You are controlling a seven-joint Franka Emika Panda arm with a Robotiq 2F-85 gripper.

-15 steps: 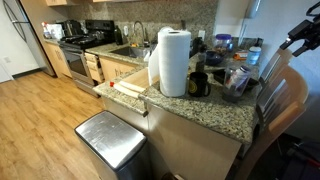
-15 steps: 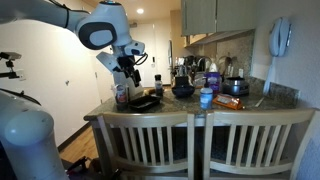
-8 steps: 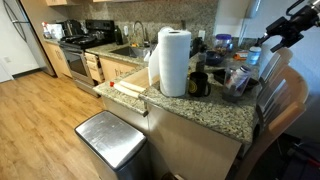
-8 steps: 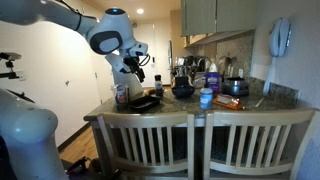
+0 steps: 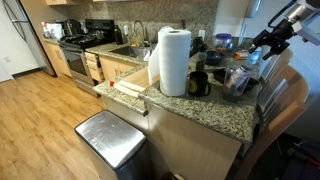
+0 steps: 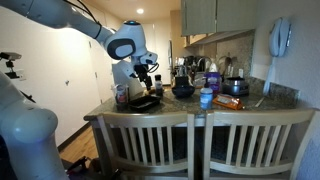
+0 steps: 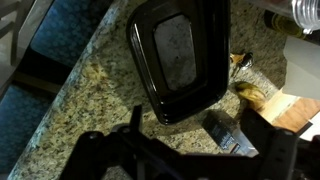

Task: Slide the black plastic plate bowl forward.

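The black plastic plate bowl (image 7: 180, 55) is a low, glossy black dish with rounded corners on the speckled granite counter (image 7: 90, 90). It fills the upper middle of the wrist view. In an exterior view it lies near the counter's left end (image 6: 145, 102). My gripper (image 7: 198, 135) is open and empty, and its two dark fingers frame the bottom of the wrist view just short of the dish's near rim. In both exterior views the gripper (image 6: 147, 72) (image 5: 268, 40) hangs a little above the counter, over the dish.
A small dark bottle stands on the counter between my fingers, and a wooden board (image 7: 300, 112) is to its right. A paper towel roll (image 5: 173, 62), a black mug (image 5: 200, 85), a dark round bowl (image 6: 183, 90) and a blue bottle (image 6: 205, 98) stand on the counter. Chair backs (image 6: 200, 140) line its near edge.
The arm has swung in toward the counter and the gripper has come down over the black dish. Nothing on the counter has moved.
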